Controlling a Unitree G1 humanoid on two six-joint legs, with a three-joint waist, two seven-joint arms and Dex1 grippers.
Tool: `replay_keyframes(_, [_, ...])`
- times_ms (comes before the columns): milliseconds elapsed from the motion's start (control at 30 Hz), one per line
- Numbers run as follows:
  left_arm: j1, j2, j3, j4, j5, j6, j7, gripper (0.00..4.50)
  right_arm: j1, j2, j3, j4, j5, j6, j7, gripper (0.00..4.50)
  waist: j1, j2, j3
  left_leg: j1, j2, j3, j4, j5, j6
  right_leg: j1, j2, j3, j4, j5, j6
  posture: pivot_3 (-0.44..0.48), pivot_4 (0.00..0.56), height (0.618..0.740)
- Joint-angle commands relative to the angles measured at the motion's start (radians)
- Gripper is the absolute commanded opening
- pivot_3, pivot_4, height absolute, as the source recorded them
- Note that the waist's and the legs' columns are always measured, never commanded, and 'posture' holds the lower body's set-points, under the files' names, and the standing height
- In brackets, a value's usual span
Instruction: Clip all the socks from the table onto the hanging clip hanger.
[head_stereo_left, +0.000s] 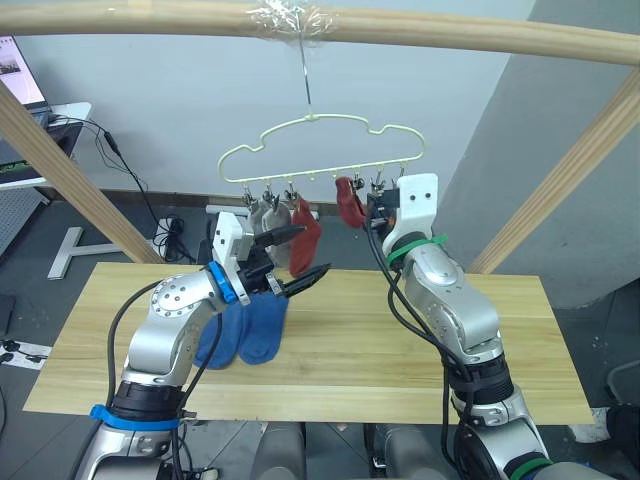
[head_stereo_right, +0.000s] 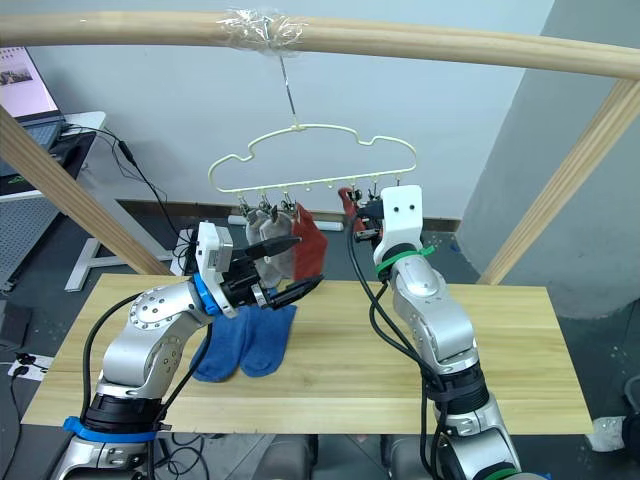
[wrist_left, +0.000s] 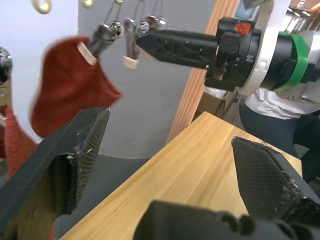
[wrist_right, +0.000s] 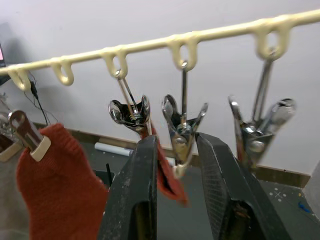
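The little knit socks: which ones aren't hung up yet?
The two blue knit socks, lying side by side on the pale wooden table. The grey and rust-red ones already hang from the yellow-green wire hanger's metal clips.

**Hanger above, socks below**

The clip hanger (head_stereo_left: 318, 150) hangs by its hook from the wooden pole (head_stereo_left: 420, 28) at twelve o'clock, above the far edge of the table (head_stereo_left: 400, 350). Along its clip row, two socks (head_stereo_left: 266, 218) hang at the nine o'clock end, a third sock (head_stereo_left: 307, 228) just beside them, and a fourth (head_stereo_left: 348, 203) toward three o'clock. Two more socks (head_stereo_left: 248, 330) lie side by side, touching, on the table at seven o'clock of the hanger. The left gripper (head_stereo_left: 295, 256) sits between those and the hanging ones; the right gripper (wrist_right: 175, 165) is up at the clips, around one of them.
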Motion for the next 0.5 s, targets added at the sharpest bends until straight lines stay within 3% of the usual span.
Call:
replay_keyframes(33, [-0.008,-0.001,0.004,-0.071,-0.01,0.004,0.014,4.5,-0.039,0.011,-0.017,0.003,-0.024,-0.04,0.011,1.24,0.0,0.0,0.0,0.0,0.0,0.0,0.0,0.0,0.0,0.0,0.0,0.0,0.0,0.0,0.0,0.211,0.194,0.74])
replay_keyframes(500, [-0.029,-0.008,0.003,-0.118,-0.024,0.054,0.035,4.5,-0.096,0.04,-0.037,0.069,-0.074,-0.071,0.03,1.24,0.001,0.0,0.0,0.001,0.0,0.0,0.0,0.0,0.0,0.0,0.0,0.0,0.001,0.003,-0.005,0.215,0.18,0.74])
